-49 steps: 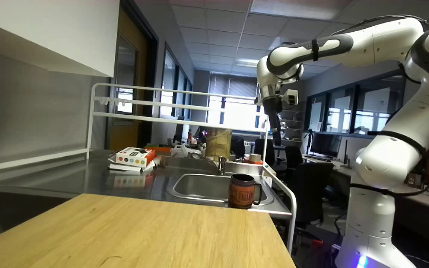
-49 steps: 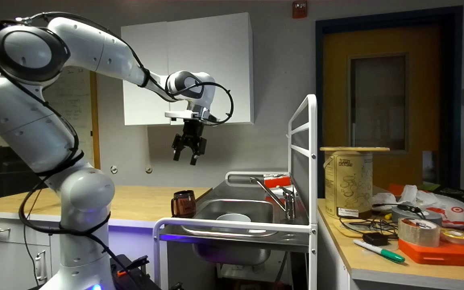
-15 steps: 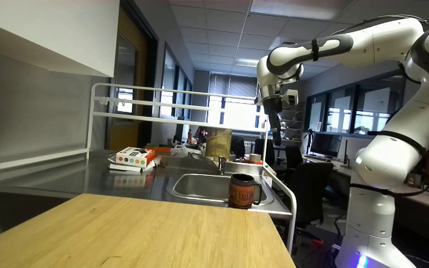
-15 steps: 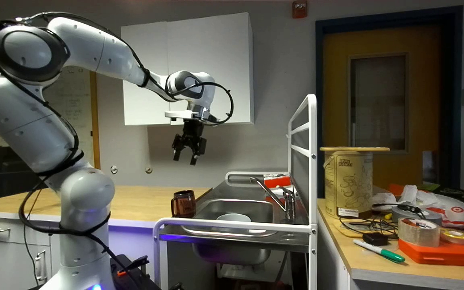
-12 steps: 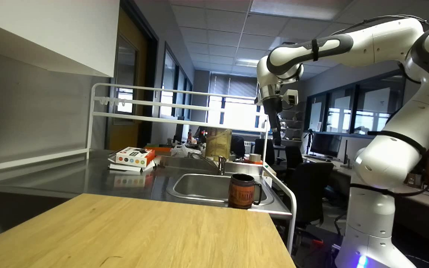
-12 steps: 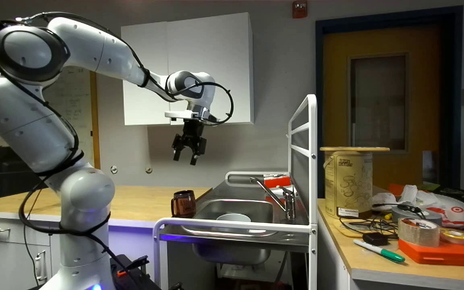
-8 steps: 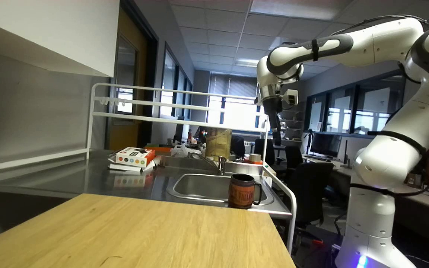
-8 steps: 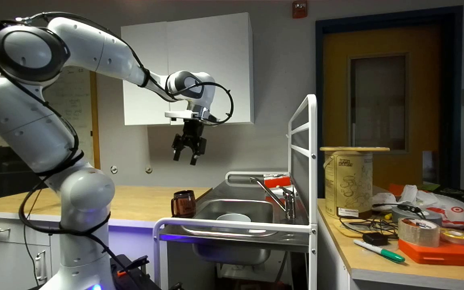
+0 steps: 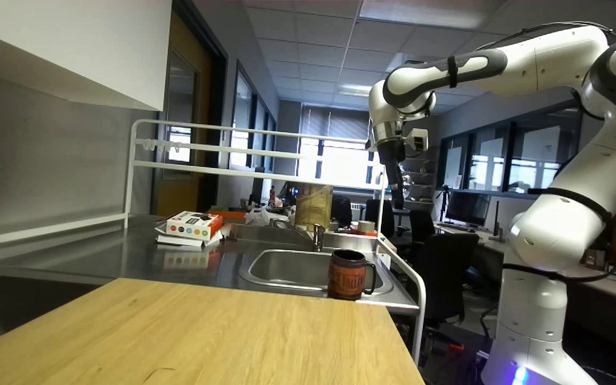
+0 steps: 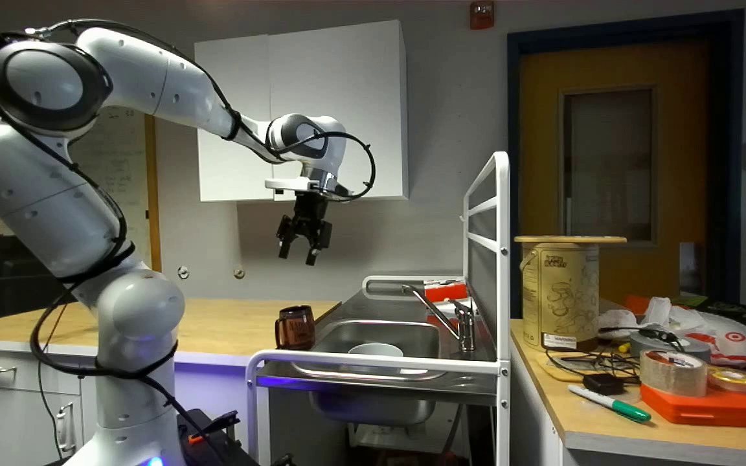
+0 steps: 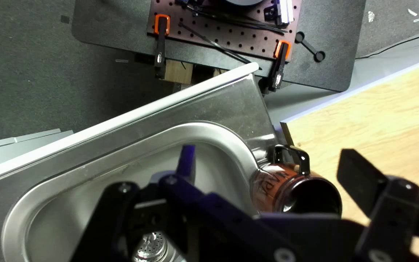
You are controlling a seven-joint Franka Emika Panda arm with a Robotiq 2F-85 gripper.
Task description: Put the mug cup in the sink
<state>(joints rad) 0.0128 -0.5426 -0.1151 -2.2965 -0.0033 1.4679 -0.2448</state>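
- Set against half a second ago, both exterior views match: the arm point(image 10: 153, 77) holds the same pose, and the mug point(image 9: 346, 275) stands on the same spot, turned the same way.
- The gripper point(image 10: 297, 256) also hangs where it hung then, fingers pointing down, higher than the mug and well apart from it.
- Its jaws stand spread, with a wide gap between the two fingertips, as the wrist view shows too.
- The mug is outside the sink point(image 11: 209, 133), on the metal counter point(image 9: 110, 256) just beside the sink's rim, between it and the wooden table point(image 9: 206, 342). Whether its base touches the table edge I cannot tell.
- It is upright: the long axis runs vertical, the dark mouth facing up.
- Its handle point(image 11: 300, 154) points toward the arm's base point(image 10: 133, 414) in both exterior views, and up the picture, again toward the base, in the wrist view.
- The tap point(image 10: 467, 330) stands across the sink from the mug.
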